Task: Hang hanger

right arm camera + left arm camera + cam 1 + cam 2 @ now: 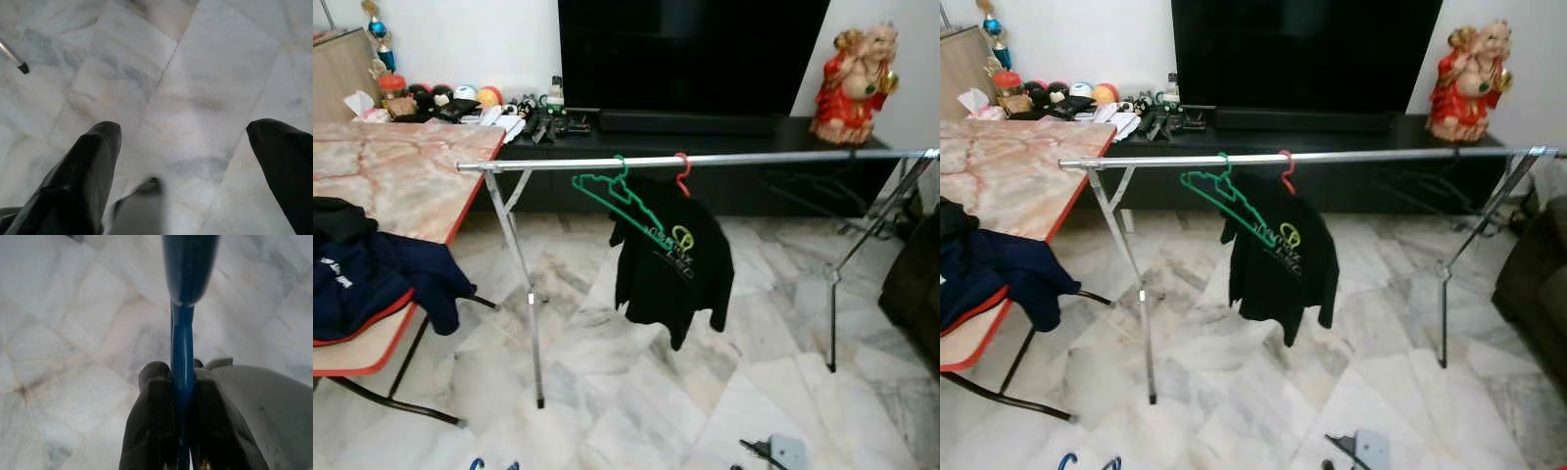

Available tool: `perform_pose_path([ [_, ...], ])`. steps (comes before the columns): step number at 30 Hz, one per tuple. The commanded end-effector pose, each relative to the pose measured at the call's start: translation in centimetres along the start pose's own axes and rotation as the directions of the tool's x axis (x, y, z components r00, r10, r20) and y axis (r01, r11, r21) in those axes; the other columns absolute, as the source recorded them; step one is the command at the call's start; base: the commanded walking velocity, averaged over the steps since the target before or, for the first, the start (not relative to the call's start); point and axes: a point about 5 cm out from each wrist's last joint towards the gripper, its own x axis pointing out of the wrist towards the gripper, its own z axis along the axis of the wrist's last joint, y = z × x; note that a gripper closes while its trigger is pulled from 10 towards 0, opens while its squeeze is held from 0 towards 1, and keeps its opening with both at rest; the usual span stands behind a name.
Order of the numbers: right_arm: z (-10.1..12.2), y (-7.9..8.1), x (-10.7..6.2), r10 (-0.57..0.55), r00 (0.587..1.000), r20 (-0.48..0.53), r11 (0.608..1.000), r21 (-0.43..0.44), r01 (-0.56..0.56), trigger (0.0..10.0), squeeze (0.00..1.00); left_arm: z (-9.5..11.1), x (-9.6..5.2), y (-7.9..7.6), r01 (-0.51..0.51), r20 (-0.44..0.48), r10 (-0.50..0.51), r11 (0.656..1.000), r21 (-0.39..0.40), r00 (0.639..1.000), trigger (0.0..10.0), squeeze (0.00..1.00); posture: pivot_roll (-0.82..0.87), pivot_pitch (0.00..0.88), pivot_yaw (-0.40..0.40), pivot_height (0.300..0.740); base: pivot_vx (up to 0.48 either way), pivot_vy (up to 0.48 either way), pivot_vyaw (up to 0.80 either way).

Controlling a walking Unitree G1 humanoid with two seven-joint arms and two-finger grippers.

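Two black fingers (pixel 151 421) of your left gripper (pixel 182 382) were clamped on a thin blue plastic hanger (pixel 182 342), which ran out between them over the floor; its blue tips showed at the bottom edge of the head view. Your right gripper (pixel 183 128) hung with its jaws spread wide and nothing between them, above the same floor.

That floor (pixel 636 392) was pale, grey-veined marble tile. Before you stood a long silver metal clothes rail (pixel 754 158) on crossed folding legs. On it hung an empty green plastic hanger (pixel 615 194), tilted, and just beside it a red hanger (pixel 682 172) carrying a black T-shirt with a green print (pixel 672 264).

To your left stood a folding table with a marbled pink top and red edge (pixel 401 176), a dark navy garment (pixel 372 274) draped over its near corner. Behind the rail ran a low black TV cabinet (pixel 705 127) with a large dark screen (pixel 690 54), a clutter of small things at its left end, and a red and gold figurine (pixel 854 83) on the right. Part of your own grey and black right gripper showed above the floor near you.
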Motion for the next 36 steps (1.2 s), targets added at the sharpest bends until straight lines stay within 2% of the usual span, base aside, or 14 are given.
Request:
perform_pose_path([
  [1, 0.1, -0.6, 0.0, -0.005, 1.0, 0.013, 1.0, 0.016, 0.005, 10.0, 0.0, 0.6, 0.2, -0.7, 0.017, 0.018, -0.017, 1.0, 0.003, 1.0, 10.0, 0.0, -0.02, 0.0, 0.004, 0.74, 0.0, -0.48, 0.0],
  [7, -0.3, -0.8, 0.1, 0.005, 1.0, 0.0, 0.999, -0.037, -0.005, 10.0, 0.0, 0.8, 0.3, -1.0, 0.025, 0.023, -0.025, 1.0, 0.007, 0.999, 10.0, 0.0, -0.02, 0.0, 0.001, 0.74, 0.0, -0.48, 0.0],
  [13, -0.2, -1.5, 0.0, -0.015, 1.0, -0.002, 1.0, -0.022, 0.015, 10.0, 0.0, 0.9, 0.3, -0.8, 0.016, 0.028, -0.016, 1.0, -0.002, 0.999, 10.0, 0.0, -0.02, 0.01, 0.002, 0.74, 0.0, -0.48, 0.0],
  [19, -0.1, -1.2, 0.1, -0.007, 1.0, 0.0, 1.0, -0.019, 0.007, 10.0, 0.0, 0.9, 0.3, -0.7, 0.015, 0.033, -0.015, 1.0, -0.004, 0.999, 10.0, 0.0, -0.02, 0.019, 0.008, 0.74, 0.0, -0.48, 0.0],
  [33, 0.0, -1.2, 0.1, 0.0, 1.0, 0.008, 0.999, -0.032, 0.0, 10.0, 0.0, 1.1, 0.3, -0.8, 0.027, 0.032, -0.026, 0.999, -0.034, 0.999, 10.0, 0.0, -0.02, 0.033, 0.007, 0.74, 0.0, 0.0, 0.0],
  [36, 0.0, -1.1, 0.1, 0.005, 1.0, 0.007, 0.999, -0.036, -0.005, 10.0, 0.0, 1.1, 0.3, -0.8, 0.029, 0.031, -0.027, 0.999, -0.036, 0.999, 10.0, 0.0, -0.02, 0.034, 0.008, 0.74, 0.332, 0.0, 0.0],
])
